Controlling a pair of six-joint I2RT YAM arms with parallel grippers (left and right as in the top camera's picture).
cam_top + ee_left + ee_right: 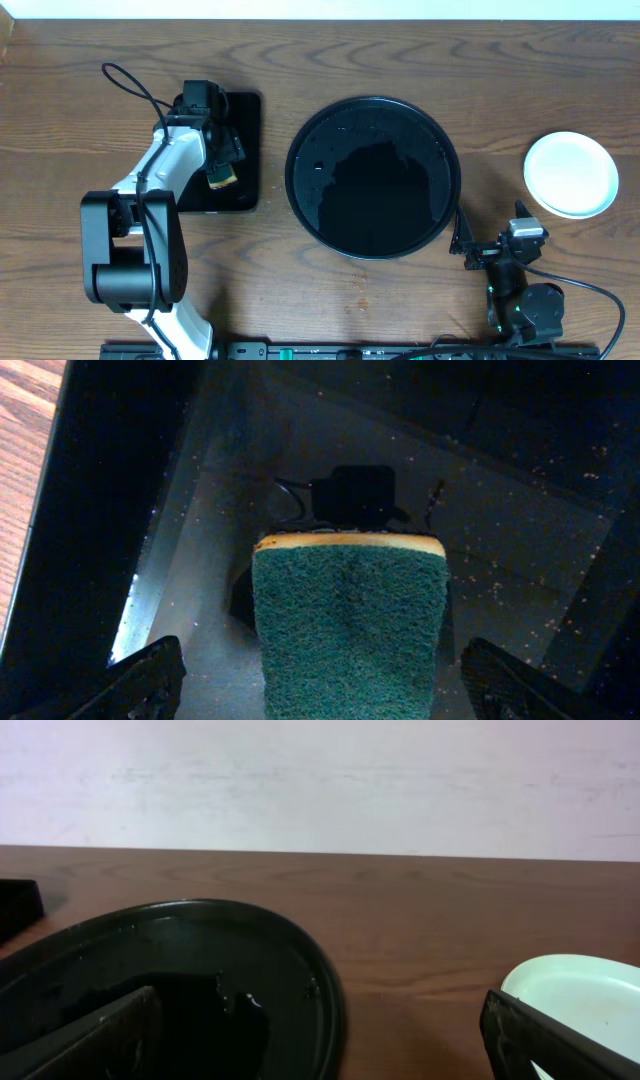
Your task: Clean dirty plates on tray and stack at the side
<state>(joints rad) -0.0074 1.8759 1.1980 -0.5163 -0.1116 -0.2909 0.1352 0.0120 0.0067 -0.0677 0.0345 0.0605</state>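
The plates (571, 174) sit as one pale stack on the table at the right, off the tray; its top plate looks clean, and its edge shows in the right wrist view (590, 995). The round black tray (372, 200) lies in the middle with no plates on it, only wet glints (200, 950). My left gripper (225, 160) hangs over the rectangular black tray, its jaws (320, 680) open on either side of a green-and-yellow sponge (348, 620) with gaps both sides. My right gripper (490, 245) is open and empty (320, 1040) between the round tray and the plates.
The smaller rectangular black tray (245, 120) lies left of the round tray, wet and speckled (520, 530). Bare wooden table (480, 80) surrounds everything. A pale wall stands behind the table's far edge (320, 780).
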